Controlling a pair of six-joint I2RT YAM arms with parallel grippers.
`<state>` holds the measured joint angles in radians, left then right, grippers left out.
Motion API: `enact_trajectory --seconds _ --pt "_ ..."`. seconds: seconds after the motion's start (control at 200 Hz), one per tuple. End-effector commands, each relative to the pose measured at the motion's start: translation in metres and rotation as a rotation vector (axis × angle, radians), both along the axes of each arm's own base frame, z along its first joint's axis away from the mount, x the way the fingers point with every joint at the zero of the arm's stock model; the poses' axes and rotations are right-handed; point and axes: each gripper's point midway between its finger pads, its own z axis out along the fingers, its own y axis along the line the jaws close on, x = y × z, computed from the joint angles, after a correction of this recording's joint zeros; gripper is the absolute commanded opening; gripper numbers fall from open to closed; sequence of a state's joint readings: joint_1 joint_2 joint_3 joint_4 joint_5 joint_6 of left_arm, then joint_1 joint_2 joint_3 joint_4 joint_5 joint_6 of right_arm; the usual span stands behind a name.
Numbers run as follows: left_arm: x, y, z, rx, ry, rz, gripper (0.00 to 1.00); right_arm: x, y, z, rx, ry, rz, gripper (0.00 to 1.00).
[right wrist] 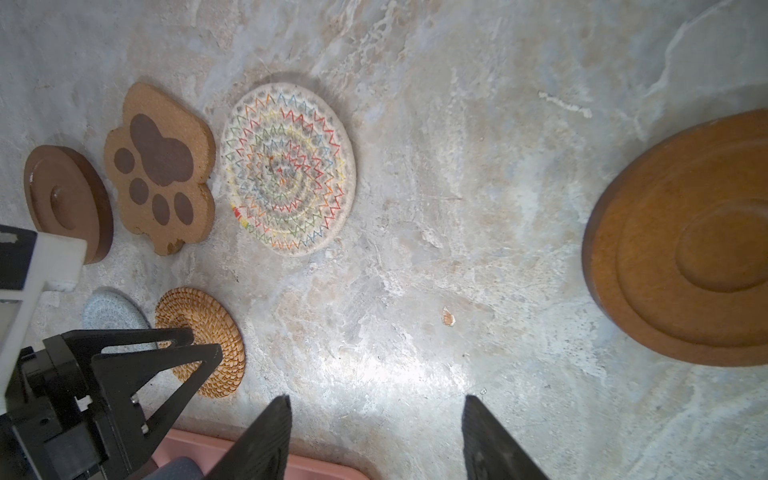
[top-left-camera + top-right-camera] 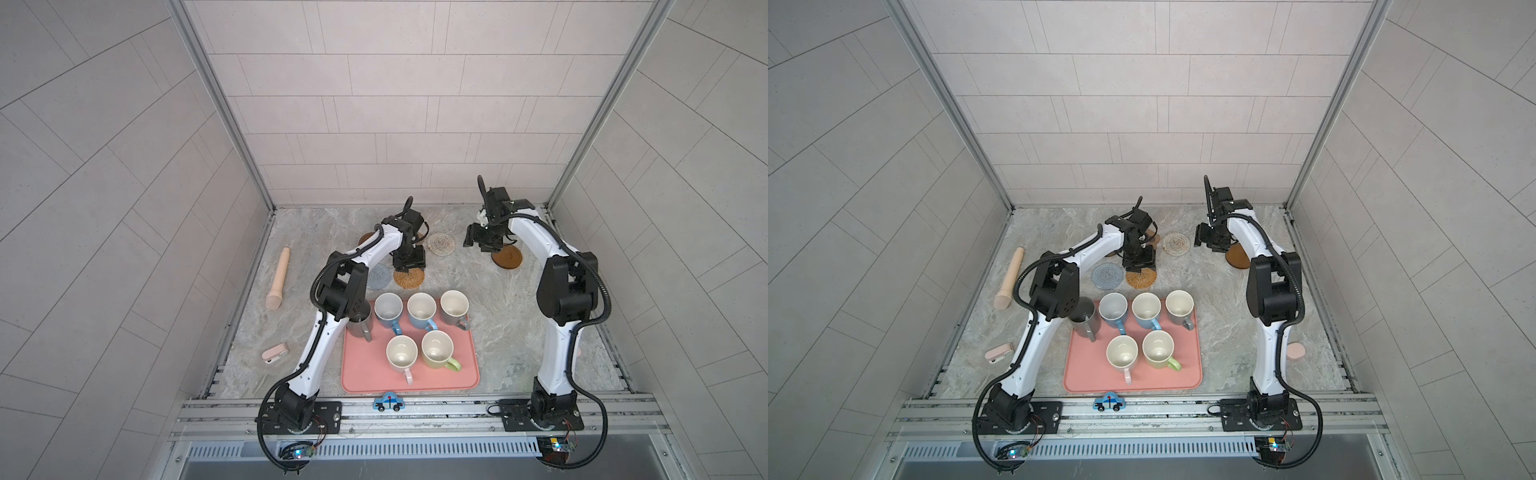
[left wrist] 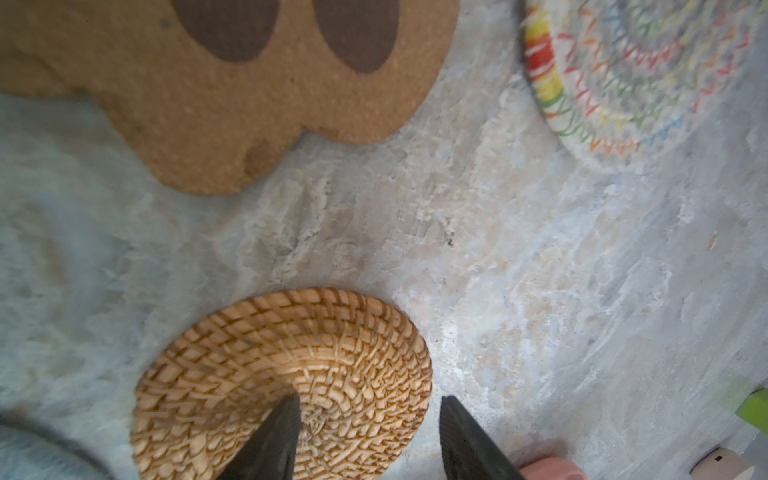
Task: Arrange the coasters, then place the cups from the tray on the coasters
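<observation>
Left pincer apart over golden rattan coaster; right pincer apart over table.

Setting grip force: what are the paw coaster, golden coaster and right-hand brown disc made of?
Paw coaster: likely cork, grainy speckled matte surface. Golden coaster: woven rattan or similar, visible braided strands. Right brown disc: probably wood, smooth with turned concentric rings.

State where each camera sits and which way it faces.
Top views: high above the front rail, looking down at the tray; left arm and right arm show whole.
Left wrist: looks down past the open left gripper at the rattan coaster.
Right wrist: looks down past the open right gripper at the table; the left gripper also shows.
Shared: both wrist views show the rattan coaster.
</observation>
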<state>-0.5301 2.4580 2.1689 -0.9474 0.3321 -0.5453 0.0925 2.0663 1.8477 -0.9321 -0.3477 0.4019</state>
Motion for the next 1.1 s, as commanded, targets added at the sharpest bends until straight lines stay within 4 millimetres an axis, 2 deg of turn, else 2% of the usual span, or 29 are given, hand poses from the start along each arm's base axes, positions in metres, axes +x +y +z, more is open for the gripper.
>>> enact_trajectory --seconds 0.0,0.27,0.43,0.535,0.685,0.846,0.966,1.096 --pt "0.008 0.004 0.001 0.016 -0.024 -0.003 0.61 0.001 -0.004 0.004 -0.01 -0.004 -0.019 0.67" --pt "0.018 0.004 0.045 -0.018 -0.105 -0.005 0.61 0.005 -0.005 0.012 -0.013 -0.025 -0.024 0.67" --pt "0.018 0.024 0.068 -0.006 -0.131 0.062 0.61 0.006 -0.009 0.015 -0.024 -0.031 -0.031 0.67" --pt "0.018 0.043 0.073 -0.008 -0.135 0.122 0.61 0.005 -0.013 0.012 -0.038 -0.026 -0.036 0.67" --pt "0.011 0.07 0.07 0.002 -0.107 0.198 0.61 0.007 -0.022 0.005 -0.052 -0.016 -0.054 0.67" --pt "0.005 0.092 0.055 -0.002 -0.069 0.273 0.61 0.008 -0.03 -0.002 -0.061 -0.003 -0.073 0.67" --pt "0.005 0.101 0.041 -0.007 -0.042 0.307 0.61 0.011 -0.034 -0.006 -0.06 0.005 -0.085 0.67" --pt "0.008 0.098 0.033 -0.019 -0.025 0.3 0.61 0.017 -0.038 -0.008 -0.064 0.004 -0.1 0.67"
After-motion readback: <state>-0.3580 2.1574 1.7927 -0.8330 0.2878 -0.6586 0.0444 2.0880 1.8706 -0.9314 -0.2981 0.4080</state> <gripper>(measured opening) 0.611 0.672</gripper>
